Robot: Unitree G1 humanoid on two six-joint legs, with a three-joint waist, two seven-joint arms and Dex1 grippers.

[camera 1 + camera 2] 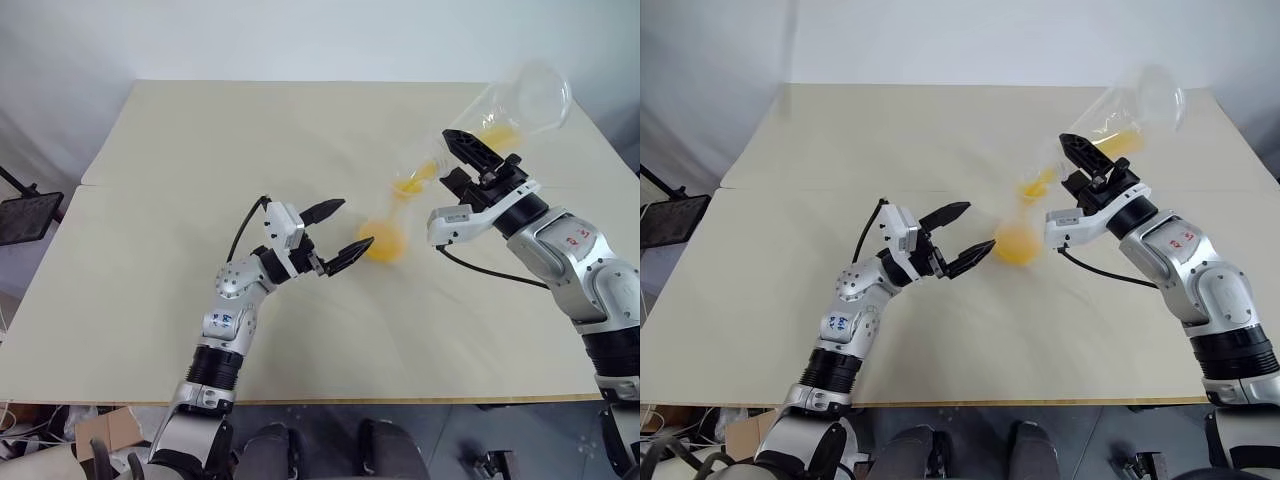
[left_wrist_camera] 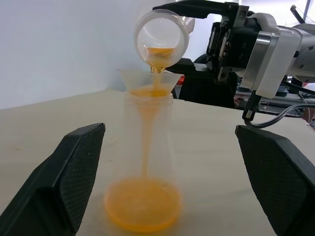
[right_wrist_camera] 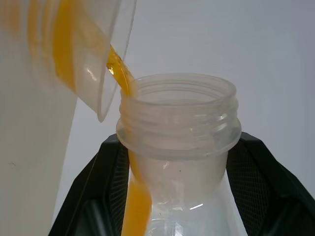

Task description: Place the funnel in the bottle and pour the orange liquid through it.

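Note:
The clear bottle (image 2: 147, 162) stands upright mid-table with the see-through funnel (image 2: 147, 81) seated in its neck. Orange liquid (image 2: 142, 204) pools in the bottle's base, and a thin stream runs down from the funnel. Above it my right gripper (image 1: 455, 160) is shut on a clear vessel (image 1: 515, 105), tilted with its mouth over the funnel's rim and pouring; some orange liquid remains inside. My left gripper (image 1: 352, 225) is open just left of the bottle's base, its fingertips (image 1: 362, 243) short of the glass and not touching it.
The beige table (image 1: 200, 150) has a seam running across it, and its front edge lies close below my arms. A black object (image 1: 25, 215) sits off the table's left side. A cardboard box (image 1: 100, 430) is on the floor at the lower left.

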